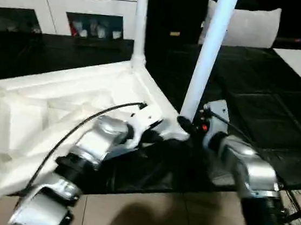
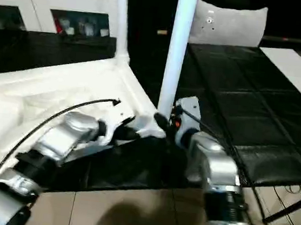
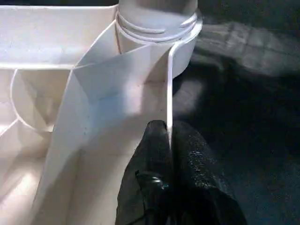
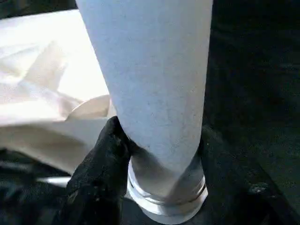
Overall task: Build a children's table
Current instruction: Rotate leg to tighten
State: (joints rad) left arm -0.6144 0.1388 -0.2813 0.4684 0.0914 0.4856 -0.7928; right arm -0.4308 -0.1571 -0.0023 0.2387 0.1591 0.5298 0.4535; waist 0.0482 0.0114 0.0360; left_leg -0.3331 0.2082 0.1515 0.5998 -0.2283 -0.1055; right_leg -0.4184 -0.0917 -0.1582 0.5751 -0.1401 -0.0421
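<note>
A: Evidently, the tabletop (image 1: pixel 58 107) is laid underside up on the black table (image 1: pixel 260 103), so that its corner sockets face upward and legs can be stood in them.

B: And the near leg (image 1: pixel 209 48)?

A: It is stood upright in the tabletop's near corner socket. It is clasped low down, just above the socket, by the right gripper (image 4: pixel 154 154), one black finger (image 4: pixel 101 159) pressed against its side; probably it is being seated or turned home.

B: What is done by the left gripper (image 3: pixel 168 136)?

A: It is closed on the tabletop's thin side wall, just beside that same socket. The tabletop is likely being steadied so that it is not shifted while the leg is worked.

B: Are other legs fitted?

A: A far leg (image 1: pixel 141 19) is already stood in the tabletop's far corner. The remaining corners cannot be judged.

B: And beyond the tabletop?

A: A white cabinet (image 1: pixel 59 4) with glass doors is seen behind the tabletop, and a pale cushion (image 1: pixel 247 26) past the near leg. Tiled floor (image 1: pixel 154 221) is seen below the table's edge, with cables at one side.
</note>
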